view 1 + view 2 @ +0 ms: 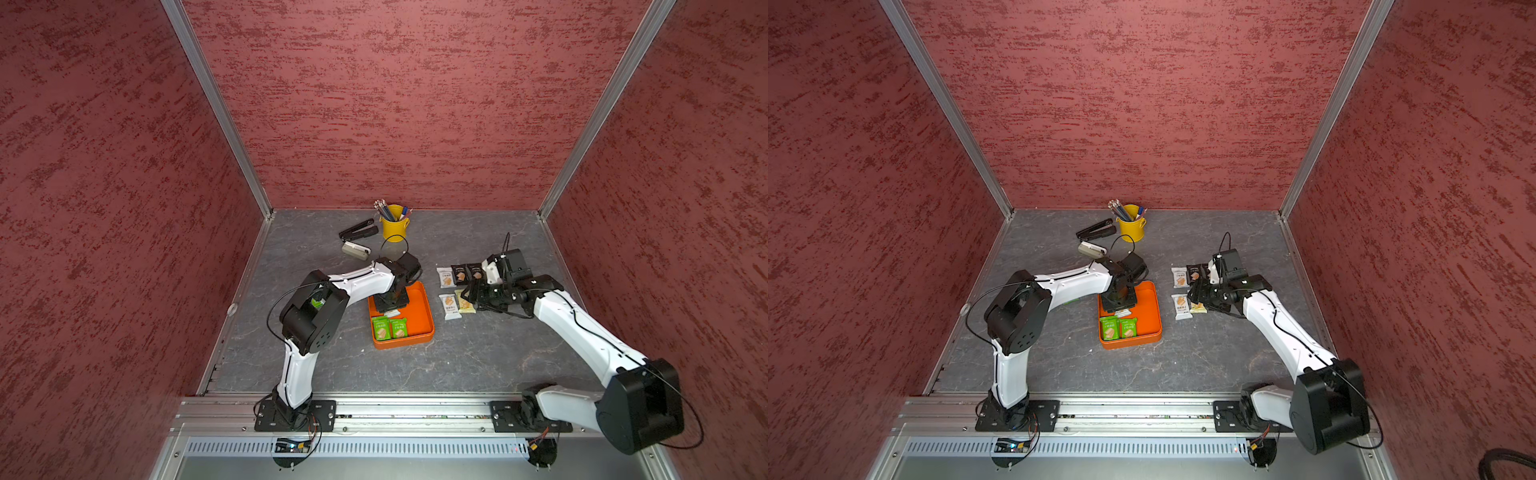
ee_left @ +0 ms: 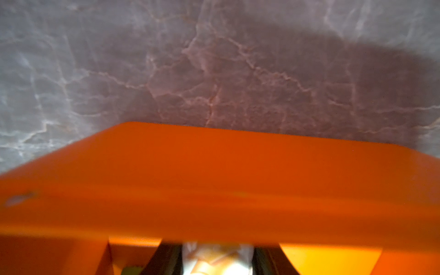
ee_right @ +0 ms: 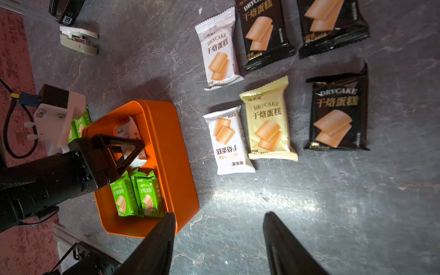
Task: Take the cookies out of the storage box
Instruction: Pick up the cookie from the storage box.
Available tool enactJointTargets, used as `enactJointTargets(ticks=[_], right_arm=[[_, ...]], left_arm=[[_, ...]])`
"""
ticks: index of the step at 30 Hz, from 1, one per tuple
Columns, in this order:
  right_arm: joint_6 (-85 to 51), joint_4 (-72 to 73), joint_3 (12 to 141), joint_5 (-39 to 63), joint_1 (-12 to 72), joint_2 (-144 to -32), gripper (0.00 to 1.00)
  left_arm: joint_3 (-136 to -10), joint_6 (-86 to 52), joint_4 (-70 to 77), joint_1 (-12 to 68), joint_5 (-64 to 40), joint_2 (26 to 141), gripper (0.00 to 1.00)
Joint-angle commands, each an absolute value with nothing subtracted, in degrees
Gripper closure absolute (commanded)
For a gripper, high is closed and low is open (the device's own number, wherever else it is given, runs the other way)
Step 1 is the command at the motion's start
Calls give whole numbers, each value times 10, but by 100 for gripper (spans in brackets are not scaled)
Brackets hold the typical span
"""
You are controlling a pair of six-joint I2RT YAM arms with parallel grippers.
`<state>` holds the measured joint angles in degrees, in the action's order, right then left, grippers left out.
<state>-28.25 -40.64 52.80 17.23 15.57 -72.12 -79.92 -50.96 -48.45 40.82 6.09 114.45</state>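
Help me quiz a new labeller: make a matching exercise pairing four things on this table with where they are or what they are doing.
Things:
1. green packets
2. pale yellow packet
3. pencils
4. left gripper

Places or states:
A. in the yellow cup
B. closed on a white packet
C. lying loose in the orange tray
D. on the table, outside the tray

Pairs: 1-C, 2-D, 3-A, 4-B
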Motion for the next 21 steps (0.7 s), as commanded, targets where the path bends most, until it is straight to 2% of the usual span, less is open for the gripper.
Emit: enactJointTargets(ticks=[1, 11, 21], right_arm=[[-281, -416, 537, 154, 152, -716, 36], [-283, -407, 540, 163, 152, -721, 36], [-309, -376, 528, 190, 152, -730, 37]], left_arm=[[-795, -505, -462, 407, 50, 1158, 62], [-794, -495, -462, 416, 33, 1113, 62], [-762, -490, -450, 424, 11, 1015, 62]])
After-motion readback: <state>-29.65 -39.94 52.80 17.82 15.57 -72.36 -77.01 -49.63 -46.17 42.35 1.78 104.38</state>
